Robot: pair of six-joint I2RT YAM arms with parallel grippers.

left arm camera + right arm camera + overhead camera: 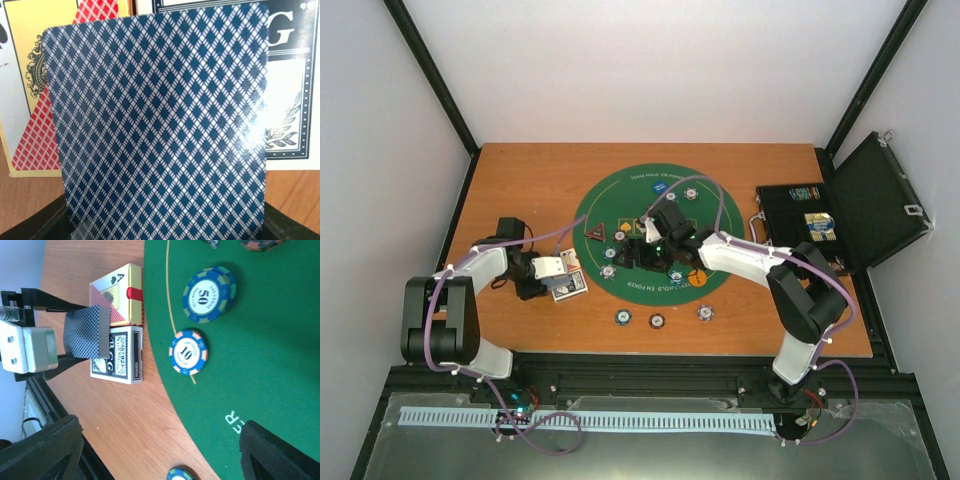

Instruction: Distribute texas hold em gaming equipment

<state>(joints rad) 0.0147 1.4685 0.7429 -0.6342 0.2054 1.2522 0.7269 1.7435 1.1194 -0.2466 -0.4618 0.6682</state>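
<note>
My left gripper (560, 270) is shut on a deck of blue diamond-backed playing cards (160, 130), which lies about flat and fills the left wrist view. The right wrist view shows the same deck (82, 332) above two card boxes, one yellow-red (117, 297) and one white-blue (120, 354). My right gripper (160, 450) is open, with nothing between its fingers, over the green mat (620, 200). Ahead of it on the mat lie a 50 chip (207, 294) and a 10 chip (187, 351). A triangular marker (596, 233) and a blue disc (659, 186) also lie on the mat.
Three chips (657, 321) lie in a row on the wood near the table's front edge, and others are scattered on the mat. A black hinged case (820, 225) stands open at the right with items inside. Black frame posts rise at the table's back corners.
</note>
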